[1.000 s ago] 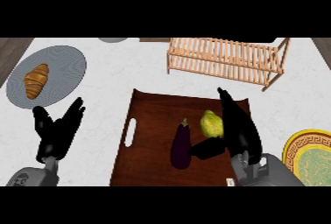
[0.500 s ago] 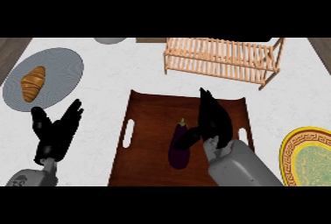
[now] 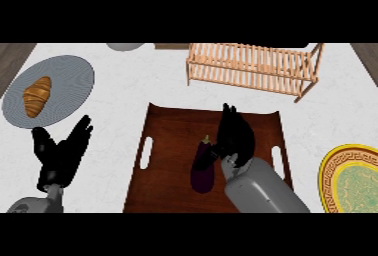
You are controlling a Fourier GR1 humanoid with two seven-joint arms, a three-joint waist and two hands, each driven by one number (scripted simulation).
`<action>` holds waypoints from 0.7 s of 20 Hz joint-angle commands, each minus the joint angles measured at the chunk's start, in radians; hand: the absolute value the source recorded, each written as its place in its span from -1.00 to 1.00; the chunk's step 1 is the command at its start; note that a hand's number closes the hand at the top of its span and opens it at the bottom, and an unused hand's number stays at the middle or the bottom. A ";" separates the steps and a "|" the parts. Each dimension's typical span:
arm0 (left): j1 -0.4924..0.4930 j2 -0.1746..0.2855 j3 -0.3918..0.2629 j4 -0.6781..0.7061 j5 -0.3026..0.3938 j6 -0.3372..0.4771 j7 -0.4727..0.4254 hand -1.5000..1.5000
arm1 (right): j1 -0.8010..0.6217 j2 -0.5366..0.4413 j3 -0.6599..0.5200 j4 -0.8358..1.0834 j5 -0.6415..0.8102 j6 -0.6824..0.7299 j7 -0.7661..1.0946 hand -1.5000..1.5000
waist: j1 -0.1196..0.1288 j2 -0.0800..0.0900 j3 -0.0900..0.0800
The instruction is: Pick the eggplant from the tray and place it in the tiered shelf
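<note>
- Eggplant (image 3: 201, 169): dark purple, lying lengthwise on the tray, a little left of the tray's middle, its stem end pointing toward the far side. Nothing has closed round it.
- Tray (image 3: 171, 131): dark brown wood, rectangular, with a handle slot in each side rim; it sits at the centre of the white counter (image 3: 148, 85).
- Right hand (image 3: 235, 134): black, over the tray just right of the eggplant. The fingers are stretched out toward the tray's far rim and hold nothing. The thumb side lies close against the eggplant's upper end; whether it touches cannot be told. The grey forearm comes in from the lower edge and covers part of the tray's right half.
- Left hand (image 3: 62, 152): black, open with fingers spread and pointing up, resting at the lower left, off the tray and well apart from the eggplant.
- Tiered shelf (image 3: 251, 67): pale slatted wood, beyond the tray on the far right of the counter.
- Grey plate (image 3: 70, 75): round, far left, bearing a croissant (image 3: 37, 95).
- Yellow patterned plate (image 3: 353, 176): at the right edge, beside the tray, partly cut off.
</note>
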 commanded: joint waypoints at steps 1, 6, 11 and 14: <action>-0.005 0.003 0.009 0.038 0.021 -0.029 0.034 0.00 | -0.048 0.022 -0.005 0.023 0.008 0.018 0.241 -1.00 | -0.001 0.006 -0.006; -0.024 -0.024 -0.005 0.030 0.002 -0.001 0.051 0.00 | -0.004 0.022 0.047 0.086 0.029 -0.043 0.241 -1.00 | 0.003 0.009 -0.005; 0.022 -0.026 0.003 0.041 -0.004 -0.017 0.005 0.00 | 0.022 0.022 0.042 0.095 0.086 -0.019 0.241 -1.00 | -0.002 0.006 -0.006; -0.028 -0.037 0.000 0.046 -0.019 0.004 0.030 0.00 | 0.010 0.022 0.042 0.101 0.091 0.000 0.241 -1.00 | -0.006 0.008 -0.005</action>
